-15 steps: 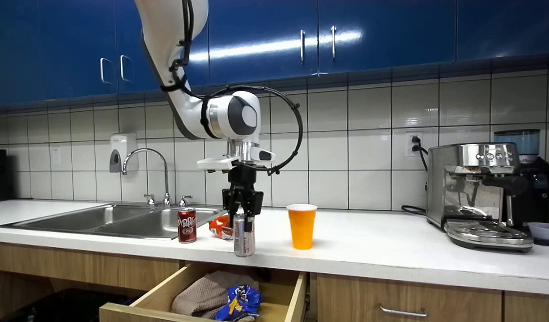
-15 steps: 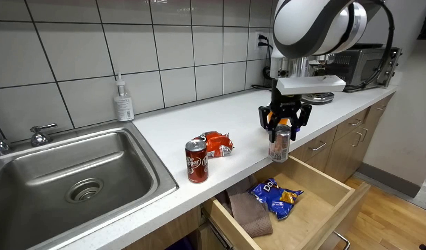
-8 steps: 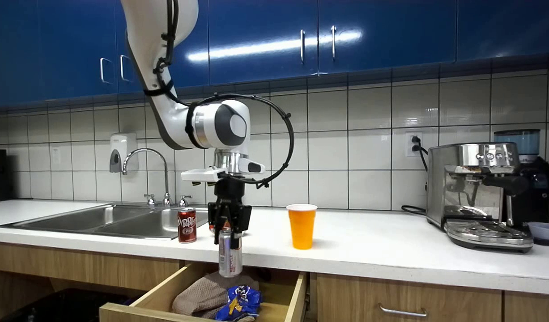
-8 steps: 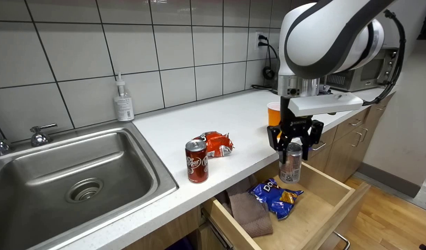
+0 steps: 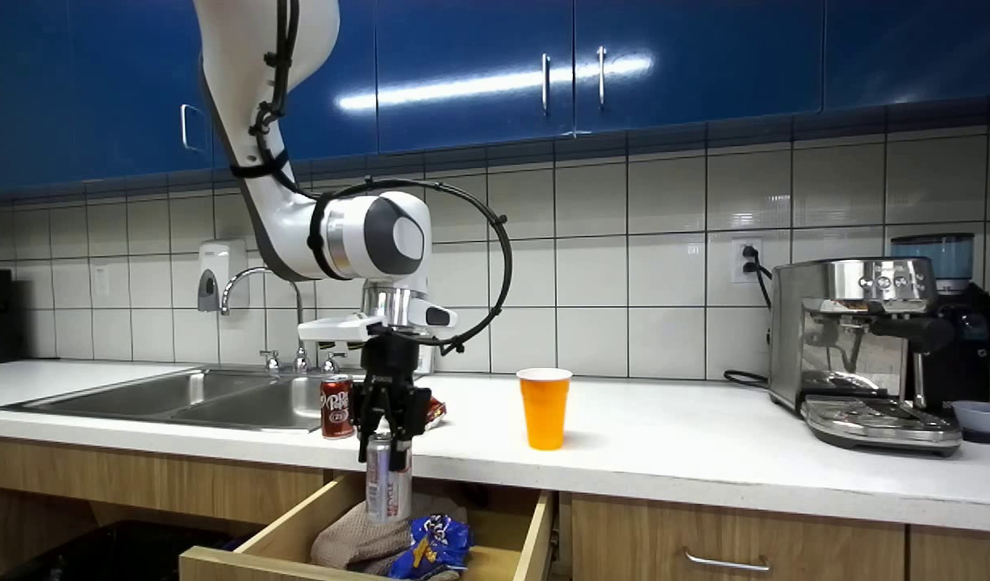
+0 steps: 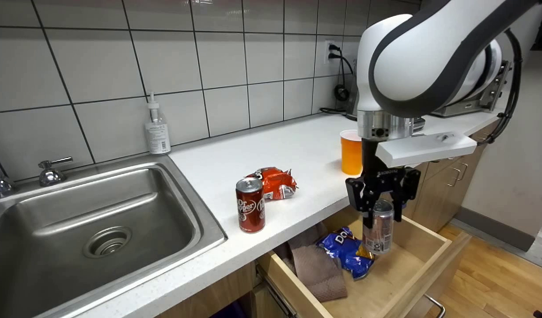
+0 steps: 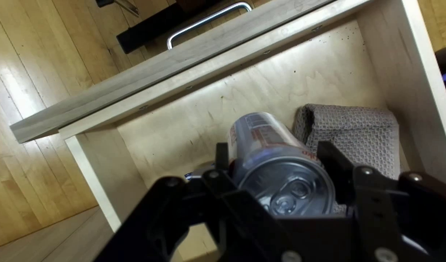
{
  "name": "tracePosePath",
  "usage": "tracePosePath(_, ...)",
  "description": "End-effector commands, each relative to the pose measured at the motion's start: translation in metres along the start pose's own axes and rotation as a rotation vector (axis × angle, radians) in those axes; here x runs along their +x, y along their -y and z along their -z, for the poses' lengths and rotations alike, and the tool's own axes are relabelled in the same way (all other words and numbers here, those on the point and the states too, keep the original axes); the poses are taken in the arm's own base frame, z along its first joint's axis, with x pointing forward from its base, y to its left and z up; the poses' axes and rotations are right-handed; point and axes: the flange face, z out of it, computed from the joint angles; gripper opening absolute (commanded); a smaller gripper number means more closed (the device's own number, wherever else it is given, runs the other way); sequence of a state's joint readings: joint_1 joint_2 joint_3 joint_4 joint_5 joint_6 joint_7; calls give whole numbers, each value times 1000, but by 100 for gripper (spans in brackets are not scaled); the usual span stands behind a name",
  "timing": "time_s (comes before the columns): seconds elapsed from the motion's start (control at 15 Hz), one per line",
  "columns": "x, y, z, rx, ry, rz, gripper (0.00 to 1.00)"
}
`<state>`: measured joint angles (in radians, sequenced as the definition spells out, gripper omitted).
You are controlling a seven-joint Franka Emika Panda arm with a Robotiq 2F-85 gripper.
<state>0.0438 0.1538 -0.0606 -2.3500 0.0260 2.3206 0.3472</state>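
Observation:
My gripper (image 5: 382,460) is shut on a silver can (image 5: 388,494), its fingers on both sides of the can's upper part. In both exterior views the can hangs roughly upright over the open drawer (image 6: 403,282). From the wrist view, the can's lid and pull tab face the camera, and the silver can (image 7: 262,133) lies between the two dark fingers (image 7: 221,154). Inside the drawer are a folded brown towel (image 6: 317,269) and a blue chip bag (image 6: 343,251), which the can partly covers in that exterior view. The towel (image 7: 353,127) also shows beside the can from the wrist.
On the white counter (image 6: 275,141) stand a red Dr Pepper can (image 6: 250,207), a red-orange chip bag (image 6: 277,183) and an orange cup (image 6: 351,154). A steel sink (image 6: 120,185) is at one end, an espresso machine (image 5: 858,339) at the other. The drawer's front wall (image 7: 208,69) rises around its inside.
Still holding the silver can, my gripper has moved off the counter's front edge, outward and down over the drawer. The drawer, its contents and the counter items have not moved.

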Motion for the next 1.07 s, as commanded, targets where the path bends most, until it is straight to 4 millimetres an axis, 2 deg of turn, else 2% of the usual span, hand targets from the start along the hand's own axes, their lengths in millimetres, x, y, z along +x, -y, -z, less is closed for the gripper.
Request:
tracePosePath(0.0,-10,1,4,1,-18,7,38)
tracePosePath(0.47,-7,10,-15,-8,13,26,38)
tracePosePath(1.0,-6,37,-58,-20,-22,72,38)
